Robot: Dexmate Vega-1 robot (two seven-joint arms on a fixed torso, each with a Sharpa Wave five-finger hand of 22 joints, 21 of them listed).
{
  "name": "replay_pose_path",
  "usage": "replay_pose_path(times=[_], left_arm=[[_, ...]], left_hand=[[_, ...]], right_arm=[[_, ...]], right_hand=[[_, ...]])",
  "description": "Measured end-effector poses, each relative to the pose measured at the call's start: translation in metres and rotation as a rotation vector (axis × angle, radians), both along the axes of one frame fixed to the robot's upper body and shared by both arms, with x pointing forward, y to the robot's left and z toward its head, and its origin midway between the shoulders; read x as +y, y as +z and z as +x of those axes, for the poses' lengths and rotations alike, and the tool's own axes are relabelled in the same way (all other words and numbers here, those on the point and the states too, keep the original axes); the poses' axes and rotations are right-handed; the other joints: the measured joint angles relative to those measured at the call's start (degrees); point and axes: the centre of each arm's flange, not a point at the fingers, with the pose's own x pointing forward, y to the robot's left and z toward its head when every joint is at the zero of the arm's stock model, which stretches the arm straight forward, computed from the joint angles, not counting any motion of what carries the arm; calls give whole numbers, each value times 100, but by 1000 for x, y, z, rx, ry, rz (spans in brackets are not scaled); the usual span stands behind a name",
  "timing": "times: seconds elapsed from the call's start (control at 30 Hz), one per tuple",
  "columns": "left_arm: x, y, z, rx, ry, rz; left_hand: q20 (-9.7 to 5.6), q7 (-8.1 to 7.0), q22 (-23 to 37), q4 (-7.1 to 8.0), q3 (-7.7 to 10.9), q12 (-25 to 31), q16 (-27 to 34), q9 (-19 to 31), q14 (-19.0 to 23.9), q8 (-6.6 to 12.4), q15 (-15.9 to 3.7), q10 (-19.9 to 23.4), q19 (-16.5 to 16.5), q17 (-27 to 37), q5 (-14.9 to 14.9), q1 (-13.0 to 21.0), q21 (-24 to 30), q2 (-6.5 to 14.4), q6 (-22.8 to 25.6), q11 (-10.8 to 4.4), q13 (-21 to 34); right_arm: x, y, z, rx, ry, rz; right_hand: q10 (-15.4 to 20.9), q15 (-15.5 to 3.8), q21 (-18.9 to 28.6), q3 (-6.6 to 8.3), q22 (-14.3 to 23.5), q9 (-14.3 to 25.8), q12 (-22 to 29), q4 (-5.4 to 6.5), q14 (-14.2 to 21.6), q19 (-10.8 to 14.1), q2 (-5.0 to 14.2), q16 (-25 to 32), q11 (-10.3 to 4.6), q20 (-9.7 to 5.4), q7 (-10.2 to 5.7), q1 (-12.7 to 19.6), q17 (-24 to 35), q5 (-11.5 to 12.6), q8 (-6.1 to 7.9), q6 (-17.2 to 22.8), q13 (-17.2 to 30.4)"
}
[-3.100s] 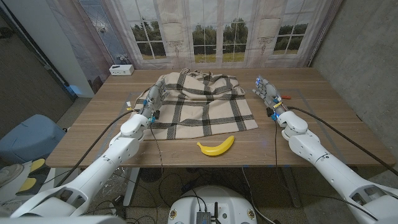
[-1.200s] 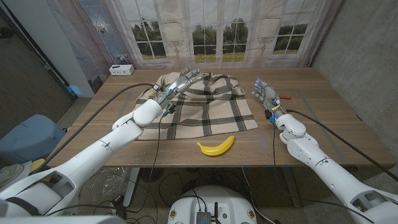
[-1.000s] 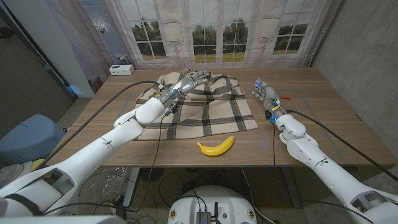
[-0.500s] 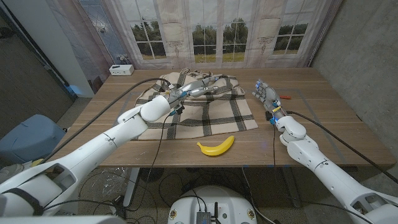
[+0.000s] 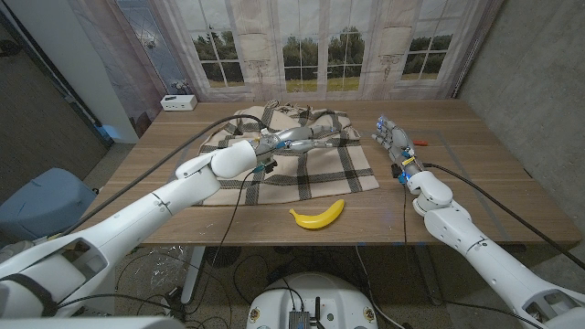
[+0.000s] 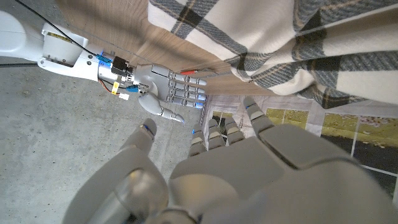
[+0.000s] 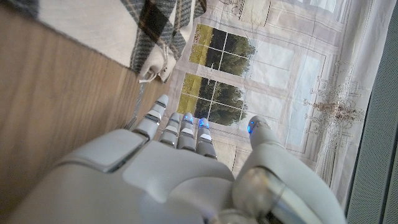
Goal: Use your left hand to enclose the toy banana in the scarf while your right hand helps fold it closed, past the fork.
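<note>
The yellow toy banana (image 5: 317, 216) lies on bare wood near the front edge, just in front of the plaid scarf (image 5: 302, 169). The scarf is spread out, with its far edge bunched up. My left hand (image 5: 306, 137) reaches across the scarf's far half, fingers stretched out toward the right and holding nothing. In the left wrist view its fingers (image 6: 249, 118) hover near the scarf's edge (image 6: 280, 68). My right hand (image 5: 388, 137) is held level just off the scarf's right edge, fingers apart and empty. It also appears in the left wrist view as the right hand (image 6: 165, 87). A small red-handled item (image 5: 420, 143), perhaps the fork, lies beside it.
A white box (image 5: 178, 102) sits at the table's back left corner. Curtains and windows stand behind the table's far edge (image 5: 320, 99). Bare wood stretches to the right of my right arm and along the front edge (image 5: 274, 239).
My left hand has travelled rightward over the scarf's far half, from its left side toward the right hand. The right hand, banana and scarf have hardly moved.
</note>
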Motion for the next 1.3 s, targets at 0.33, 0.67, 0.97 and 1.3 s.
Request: replay_pose_path(times=[0.33,0.67,0.97,1.3], left_arm=[[-9,-7,-18,-21,-13,76],[-16,-18,-35,-34,6,178],[-24,-28,-57,-58,0,214],[-27,-39,-72,-125,83,276]], left_hand=[[31,25,0,-295,55,0,0,0,196,47,-45,252,115,1,-22,310,-40,1,316,-38,0],[47,31,0,-610,23,121,29,-1,730,48,-133,915,334,1,-43,595,-39,-26,854,-49,6],[174,154,30,-720,-87,165,136,-1,1489,110,-155,1518,503,16,-43,763,-62,-81,1483,2,25],[47,124,29,-823,-30,133,136,-1,1858,20,-321,1595,749,15,-43,1160,-39,-51,1514,-104,53]], right_arm=[[1,-1,-9,-13,-11,-4],[1,-8,-27,-27,-16,-12],[1,-11,-35,-36,-20,-14],[-1,-21,-49,-44,-16,-18]], right_hand=[[0,0,0,0,0,0,0,0,0,0,0,0,0,0,-21,0,0,0,0,21,0],[0,-1,0,0,0,0,0,0,-1,31,0,0,0,31,-41,0,0,0,0,41,0],[-1,-1,0,-19,0,5,0,-19,-1,31,0,0,0,31,-41,0,0,0,0,42,-1],[12,1,0,-20,0,29,0,-19,1,31,31,0,12,31,-63,31,0,0,0,63,-1]])
